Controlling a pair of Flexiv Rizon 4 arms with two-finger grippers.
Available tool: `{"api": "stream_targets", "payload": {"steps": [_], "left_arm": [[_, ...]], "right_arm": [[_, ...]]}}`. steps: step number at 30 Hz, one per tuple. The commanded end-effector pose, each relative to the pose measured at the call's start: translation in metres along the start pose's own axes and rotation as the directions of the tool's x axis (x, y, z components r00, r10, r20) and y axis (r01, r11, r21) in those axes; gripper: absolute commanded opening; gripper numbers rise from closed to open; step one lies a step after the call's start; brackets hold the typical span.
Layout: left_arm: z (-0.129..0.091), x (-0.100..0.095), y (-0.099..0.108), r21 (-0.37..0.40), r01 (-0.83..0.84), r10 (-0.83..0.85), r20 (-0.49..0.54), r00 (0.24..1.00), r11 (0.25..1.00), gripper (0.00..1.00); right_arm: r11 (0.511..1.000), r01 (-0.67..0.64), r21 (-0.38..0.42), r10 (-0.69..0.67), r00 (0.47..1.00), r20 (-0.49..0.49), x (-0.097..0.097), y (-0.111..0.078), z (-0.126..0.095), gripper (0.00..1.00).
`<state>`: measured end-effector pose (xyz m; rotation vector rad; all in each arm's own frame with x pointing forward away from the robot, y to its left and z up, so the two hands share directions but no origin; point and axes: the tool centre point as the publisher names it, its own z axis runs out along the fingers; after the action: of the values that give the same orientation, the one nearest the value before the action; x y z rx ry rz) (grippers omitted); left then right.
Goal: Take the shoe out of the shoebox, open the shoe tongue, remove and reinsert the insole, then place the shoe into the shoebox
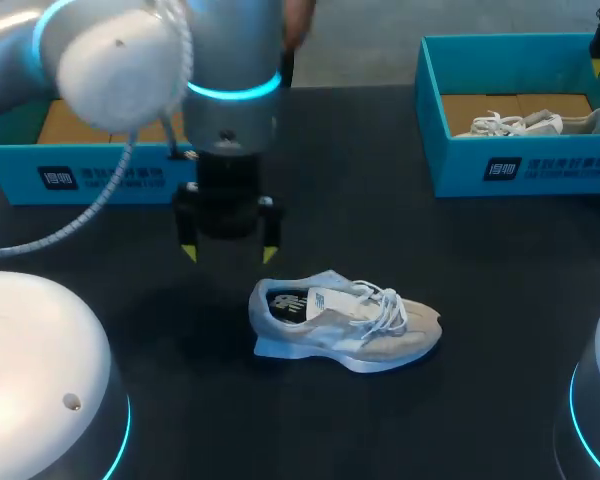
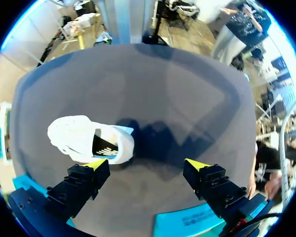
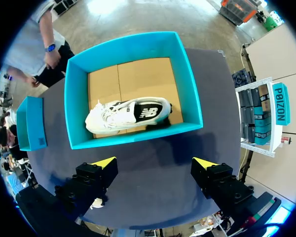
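Observation:
A pale grey and white shoe (image 1: pixel 345 320) lies on its sole on the dark table, toe to the right, laces loose. My left gripper (image 1: pixel 229 253) hangs open just above and behind its heel, touching nothing. In the left wrist view the shoe (image 2: pixel 89 140) sits ahead of one finger (image 2: pixel 96 164), outside the open left gripper (image 2: pixel 147 164). My right gripper (image 3: pixel 155 162) is open and empty above the right blue shoebox (image 3: pixel 74 123), which holds a second white shoe (image 3: pixel 128 116). In the head view that shoebox (image 1: pixel 430 100) stands at the back right with its shoe (image 1: pixel 530 123).
Another blue box (image 1: pixel 80 175) with a cardboard floor stands at the back left, partly behind my left arm. White robot bases (image 1: pixel 40 380) fill the two near corners. In the right wrist view, that box (image 3: pixel 32 123) lies to the left of the right shoebox.

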<state>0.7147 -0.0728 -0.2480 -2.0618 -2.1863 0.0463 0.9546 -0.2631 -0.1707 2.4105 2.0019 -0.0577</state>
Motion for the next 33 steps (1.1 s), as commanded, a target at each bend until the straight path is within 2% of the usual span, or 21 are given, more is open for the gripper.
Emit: {"api": "stream_targets", "payload": {"steps": [1, 2, 17, 18, 21, 23, 24, 26, 30, 33], "left_arm": [[-0.008, 0.034, -0.003, 0.052, 0.092, -0.099, 0.161, 0.982, 0.994, 1.00], [-0.009, 0.037, -0.004, 0.083, 0.126, -0.137, 0.155, 0.978, 0.989, 1.00], [-0.009, 0.037, -0.004, 0.083, 0.126, -0.137, 0.155, 0.978, 0.989, 1.00], [-0.008, 0.042, -0.002, 0.104, 0.148, -0.165, 0.184, 0.969, 0.984, 1.00], [-0.008, 0.054, -0.003, 0.267, 0.268, -0.334, 0.245, 0.910, 0.926, 1.00], [-0.008, 0.061, -0.003, 0.374, 0.372, -0.480, 0.256, 0.839, 0.850, 1.00], [-0.008, 0.064, -0.002, 0.403, 0.433, -0.553, 0.254, 0.793, 0.806, 1.00], [-0.009, 0.074, -0.002, 0.497, 0.472, -0.644, 0.260, 0.720, 0.728, 1.00], [-0.007, 0.090, -0.005, 0.608, 0.493, -0.731, 0.228, 0.643, 0.623, 1.00], [-0.002, 0.094, -0.006, 0.683, 0.513, -0.806, 0.192, 0.560, 0.520, 1.00]], "right_arm": [[1.000, -0.001, -0.001, 0.001, 1.000, 0.002, 0.000, -0.001, 0.000, 1.00], [1.000, -0.001, -0.001, 0.001, 1.000, 0.002, 0.000, -0.001, 0.000, 1.00], [1.000, -0.001, -0.001, 0.001, 1.000, 0.002, 0.000, -0.001, 0.000, 1.00], [1.000, -0.001, -0.001, 0.001, 1.000, 0.002, 0.000, -0.001, 0.000, 1.00], [1.000, -0.001, -0.001, 0.001, 1.000, 0.002, 0.000, -0.001, 0.000, 1.00], [1.000, -0.001, -0.001, 0.001, 1.000, 0.002, 0.000, -0.001, 0.000, 1.00], [1.000, -0.001, -0.001, 0.001, 1.000, 0.002, 0.000, -0.001, 0.000, 1.00], [1.000, -0.001, -0.001, 0.001, 1.000, 0.002, 0.000, -0.001, 0.000, 1.00], [1.000, -0.001, -0.001, 0.001, 1.000, 0.002, 0.000, -0.001, 0.000, 1.00], [1.000, -0.001, -0.001, 0.001, 1.000, 0.002, 0.000, -0.001, 0.000, 1.00]]}}
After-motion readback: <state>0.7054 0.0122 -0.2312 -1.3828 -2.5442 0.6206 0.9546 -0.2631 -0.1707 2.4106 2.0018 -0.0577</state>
